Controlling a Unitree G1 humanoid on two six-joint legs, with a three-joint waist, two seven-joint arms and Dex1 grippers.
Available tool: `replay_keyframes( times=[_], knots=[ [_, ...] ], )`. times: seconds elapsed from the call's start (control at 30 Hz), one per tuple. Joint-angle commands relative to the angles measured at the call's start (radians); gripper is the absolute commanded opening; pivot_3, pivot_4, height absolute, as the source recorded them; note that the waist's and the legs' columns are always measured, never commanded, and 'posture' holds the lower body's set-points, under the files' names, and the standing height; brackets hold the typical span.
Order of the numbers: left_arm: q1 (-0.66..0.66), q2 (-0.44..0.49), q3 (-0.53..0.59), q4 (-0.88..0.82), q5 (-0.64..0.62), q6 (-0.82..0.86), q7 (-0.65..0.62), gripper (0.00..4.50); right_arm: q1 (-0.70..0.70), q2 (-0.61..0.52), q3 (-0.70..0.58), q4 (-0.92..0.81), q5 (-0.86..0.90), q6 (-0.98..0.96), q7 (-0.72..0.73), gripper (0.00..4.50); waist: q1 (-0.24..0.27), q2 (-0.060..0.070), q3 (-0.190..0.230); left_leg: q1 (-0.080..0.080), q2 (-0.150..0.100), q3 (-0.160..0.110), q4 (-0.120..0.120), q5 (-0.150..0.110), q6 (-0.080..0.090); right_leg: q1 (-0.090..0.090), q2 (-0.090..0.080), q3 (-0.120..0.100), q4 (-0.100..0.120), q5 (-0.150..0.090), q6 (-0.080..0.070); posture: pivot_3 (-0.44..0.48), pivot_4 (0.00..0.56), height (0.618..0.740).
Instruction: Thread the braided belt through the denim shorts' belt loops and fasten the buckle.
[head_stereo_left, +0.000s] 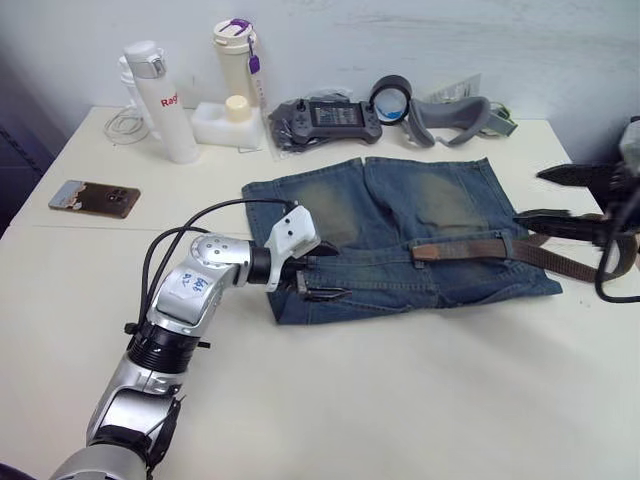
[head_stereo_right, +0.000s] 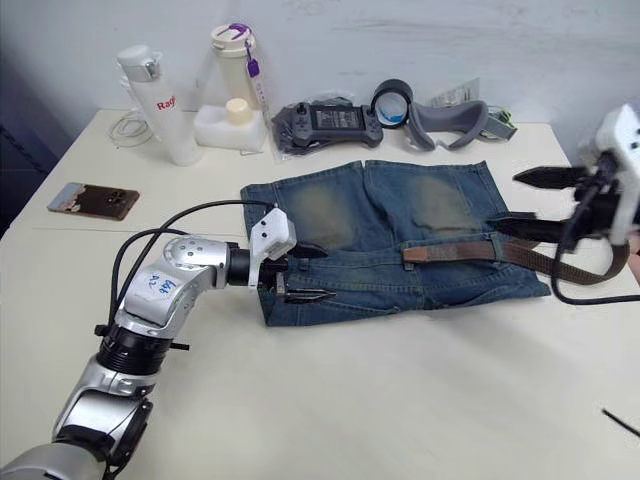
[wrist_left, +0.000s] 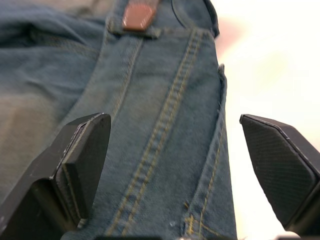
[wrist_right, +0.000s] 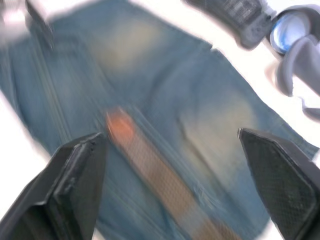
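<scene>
The denim shorts (head_stereo_left: 400, 215) lie flat in the middle of the table, waistband toward me. The braided belt (head_stereo_left: 470, 250) lies along the waistband, and its tan tip (head_stereo_left: 425, 252) rests near the middle. The strap runs right, off the shorts and under my right arm. In the left wrist view the tip (wrist_left: 137, 15) sits at one of the belt loops (wrist_left: 150, 33). The buckle is out of view. My left gripper (head_stereo_left: 318, 275) is open, its fingers straddling the waistband's left end (wrist_left: 165, 150). My right gripper (head_stereo_right: 530, 200) hangs open above the shorts' right edge and the belt (wrist_right: 160, 175).
Along the back stand two white bottles (head_stereo_left: 165, 100), a white box (head_stereo_left: 225, 122), a black game controller (head_stereo_left: 330, 118), a tape roll (head_stereo_left: 392, 98) and a grey padded band (head_stereo_left: 450, 120). A phone (head_stereo_left: 95, 198) lies at the left. Bare tabletop (head_stereo_left: 420, 400) stretches in front of the shorts.
</scene>
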Motion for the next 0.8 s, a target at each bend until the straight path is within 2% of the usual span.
replay_keyframes(
  times=[0.03, 0.17, 0.3, 0.53, 0.8],
  knots=[
    [-0.015, 0.003, 0.029, -0.007, -0.024, -0.002, 0.016, 4.50, 0.031, 0.193, -0.196, -0.104, 0.305, 0.329, -0.252, 4.42, 0.001, 0.002, 0.001, -0.001, 0.000, -0.001, 0.001, 0.000, 0.000, 0.000, 0.000, -0.001, 0.000, 0.000, 0.000, 0.000, 0.150, 0.731],
    [0.008, 0.032, 0.030, -0.031, -0.030, 0.004, 0.008, 4.50, 0.140, 0.366, -0.348, -0.135, 0.508, 0.581, -0.483, 4.42, 0.010, 0.004, 0.002, -0.003, -0.003, -0.003, -0.001, 0.000, 0.000, -0.001, -0.001, -0.002, 0.001, 0.000, 0.000, 0.000, 0.150, 0.731],
    [0.016, 0.048, 0.027, -0.038, -0.029, 0.018, 0.016, 4.50, 0.186, 0.511, -0.461, -0.070, 0.566, 0.694, -0.715, 4.42, 0.002, 0.004, 0.002, -0.003, -0.004, -0.003, -0.001, 0.000, 0.001, 0.000, -0.002, -0.001, 0.001, 0.000, 0.000, 0.000, 0.150, 0.731],
    [0.014, 0.054, 0.025, -0.040, -0.024, 0.042, 0.036, 4.50, 0.111, 0.628, -0.542, 0.048, 0.588, 0.662, -0.971, 4.42, -0.010, 0.005, 0.001, -0.001, -0.004, 0.001, -0.008, 0.003, -0.001, -0.005, 0.000, 0.004, 0.002, 0.000, 0.000, 0.000, 0.150, 0.731],
    [0.015, 0.070, 0.026, -0.049, -0.018, 0.078, 0.063, 4.50, 0.036, 0.647, -0.528, 0.165, 0.589, 0.538, -1.060, 4.42, -0.022, 0.005, 0.001, -0.001, -0.004, 0.003, -0.010, 0.004, -0.002, -0.006, 0.001, 0.006, 0.002, 0.000, 0.000, 0.000, 0.150, 0.731]
  ],
)
